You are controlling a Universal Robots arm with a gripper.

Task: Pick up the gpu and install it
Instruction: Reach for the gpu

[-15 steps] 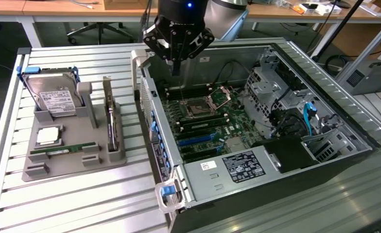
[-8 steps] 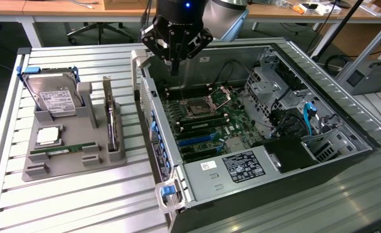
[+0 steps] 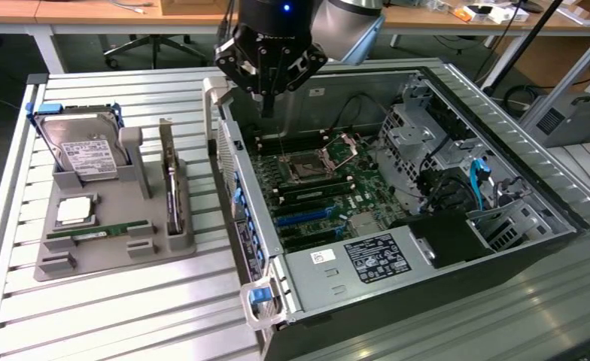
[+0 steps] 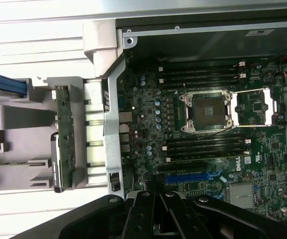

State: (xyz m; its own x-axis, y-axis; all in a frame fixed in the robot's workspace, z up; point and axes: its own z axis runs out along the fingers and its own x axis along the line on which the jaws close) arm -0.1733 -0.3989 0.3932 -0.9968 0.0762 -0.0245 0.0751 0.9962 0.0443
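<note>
Gripper (image 3: 267, 101): fingers pressed together with nothing between them, pointing down over the open computer case (image 3: 426, 316).
Gpu (image 3: 174, 192): not held. It stands on its long edge in a slot of the grey holder tray (image 3: 114, 256), below the gripper and off to the exterior view's left of it, outside the case wall.
Gpu, wrist view (image 4: 63, 134): seen edge-on beside the case's metal frame. A darker part at one end may be its bracket (the view there is too dim to be sure).
Under the gripper: the rear rim of the case and the motherboard (image 4: 148, 109), well apart from the fingertips (image 4: 148, 209).
CPU socket (image 4: 205, 113): open, its lever frame lifted, lower than the gripper and toward the middle of the board.
Blue slot (image 4: 193, 177): bare, on the board past the socket.
Hard drive (image 3: 79, 150): upright in the tray, farther from the gripper than the gpu.
Memory stick (image 3: 99, 232): standing on its long edge near the tray's front, farthest from the gripper.
</note>
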